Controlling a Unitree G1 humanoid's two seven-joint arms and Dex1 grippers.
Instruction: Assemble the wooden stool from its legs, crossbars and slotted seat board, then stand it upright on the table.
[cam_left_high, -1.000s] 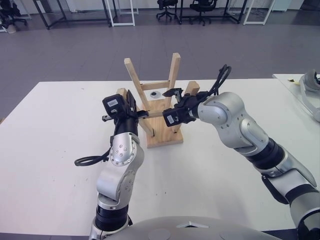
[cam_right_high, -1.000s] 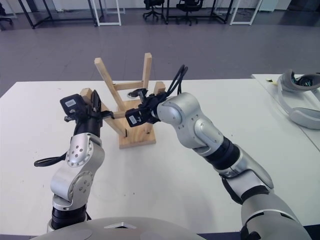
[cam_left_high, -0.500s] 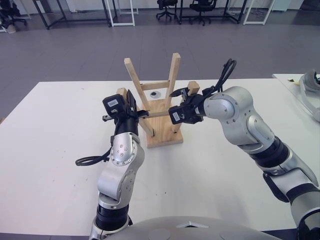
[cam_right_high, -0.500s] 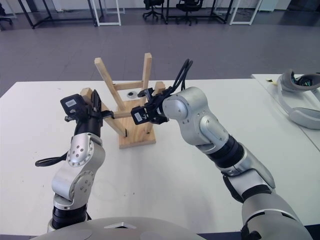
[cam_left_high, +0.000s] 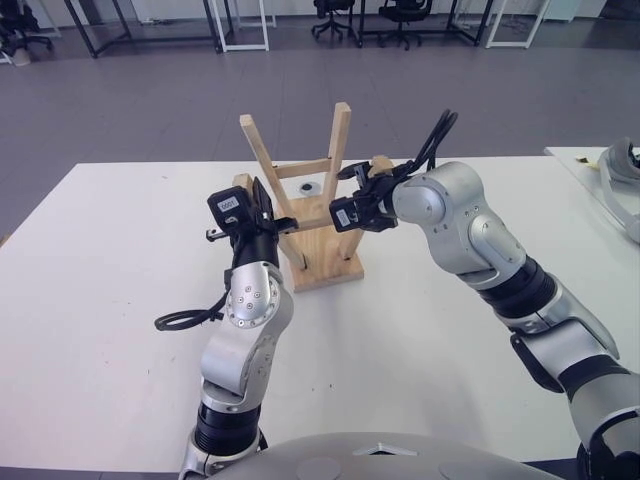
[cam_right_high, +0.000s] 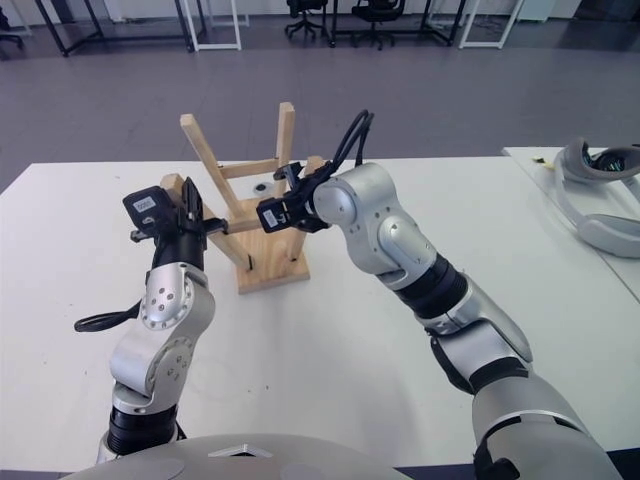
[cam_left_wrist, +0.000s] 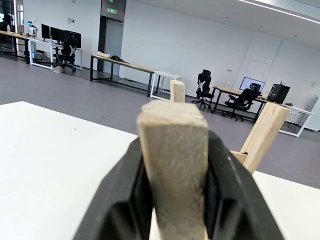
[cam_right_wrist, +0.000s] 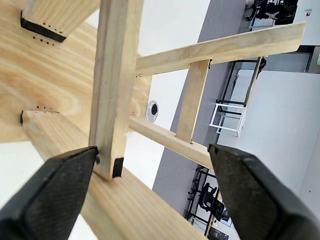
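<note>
The wooden stool (cam_left_high: 318, 262) is sitting upside down on the white table (cam_left_high: 110, 260), at 12 o'clock from the robot. Its seat board (cam_left_high: 330, 272) is lowermost and its legs are pointing up. Whether the board is lying fully flat cannot be told.

Two tall legs (cam_left_high: 340, 150) are rising at the far side and are leaning slightly apart. An upper crossbar (cam_left_high: 305, 169) is joining them. A lower crossbar (cam_left_high: 308, 225) is running across nearer the board.

The left end effector (cam_left_high: 258, 213) is sitting at 9 o'clock of the stool. In the left wrist view its fingers (cam_left_wrist: 125, 200) are pressing on both sides of a short leg (cam_left_wrist: 175, 150), holding it just below its top end.

The right end effector (cam_right_wrist: 152, 167) is sitting at 2 o'clock of the seat board. Its fingers (cam_right_wrist: 50, 195) are spread wide. One leg is standing between them, close beside one finger, and the other finger is well apart from the wood.

A round cable hole (cam_left_high: 309, 187) is showing in the table at 12 o'clock of the stool, between the tall legs. A grey headset (cam_left_high: 622, 180) is lying at the table's 3 o'clock edge, well apart from the stool. A black cable (cam_left_high: 185, 320) is looping beside the left forearm.
</note>
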